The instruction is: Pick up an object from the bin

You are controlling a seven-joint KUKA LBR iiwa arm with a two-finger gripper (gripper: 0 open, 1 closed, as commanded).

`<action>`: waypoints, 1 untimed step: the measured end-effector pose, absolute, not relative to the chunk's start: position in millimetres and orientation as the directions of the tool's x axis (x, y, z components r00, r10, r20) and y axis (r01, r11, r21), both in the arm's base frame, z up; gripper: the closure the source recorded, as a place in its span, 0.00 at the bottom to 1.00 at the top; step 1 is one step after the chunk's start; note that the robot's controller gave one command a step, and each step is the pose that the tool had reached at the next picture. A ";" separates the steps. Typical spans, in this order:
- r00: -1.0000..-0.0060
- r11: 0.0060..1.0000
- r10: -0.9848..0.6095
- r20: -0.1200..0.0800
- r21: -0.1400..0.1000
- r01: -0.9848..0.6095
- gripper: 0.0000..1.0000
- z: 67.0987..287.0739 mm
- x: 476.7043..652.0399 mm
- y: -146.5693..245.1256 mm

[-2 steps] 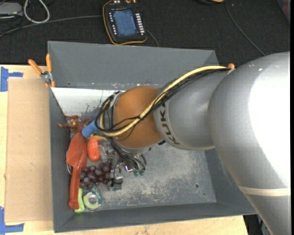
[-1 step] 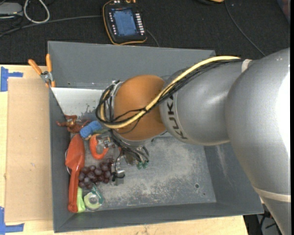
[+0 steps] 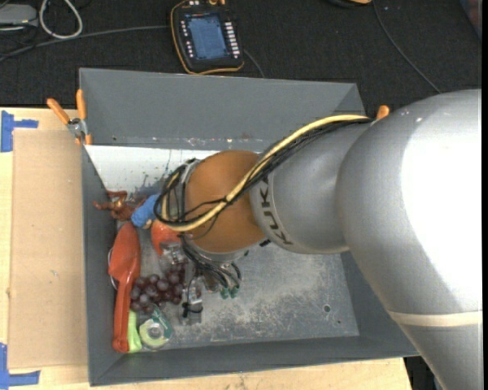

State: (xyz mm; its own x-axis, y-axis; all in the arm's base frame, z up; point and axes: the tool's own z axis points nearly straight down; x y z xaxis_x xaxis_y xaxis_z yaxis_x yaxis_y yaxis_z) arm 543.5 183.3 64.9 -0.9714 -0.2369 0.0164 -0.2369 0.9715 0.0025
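My pincer is low in the bin, lower left of frame, just beside a dark purple grape bunch; open or closed, I cannot tell. Nothing looks lifted, so the pick is not yet done

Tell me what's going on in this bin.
A KUKA arm reaches into the grey metal bin from the right. Its gripper is down near the floor in the left half, just beside a bunch of dark purple grapes. A long red spoon lies along the left wall, with a green roll at its lower end. Nothing is visibly lifted yet.
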 end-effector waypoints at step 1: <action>-0.980 0.980 -0.200 0.001 0.003 -0.200 0.00 67.6 542.7 180.8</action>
State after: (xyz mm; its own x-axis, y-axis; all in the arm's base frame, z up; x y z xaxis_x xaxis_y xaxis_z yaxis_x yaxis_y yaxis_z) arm 542.7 180.8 67.6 -0.9797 -0.2003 0.0010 -0.2003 0.9797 0.0028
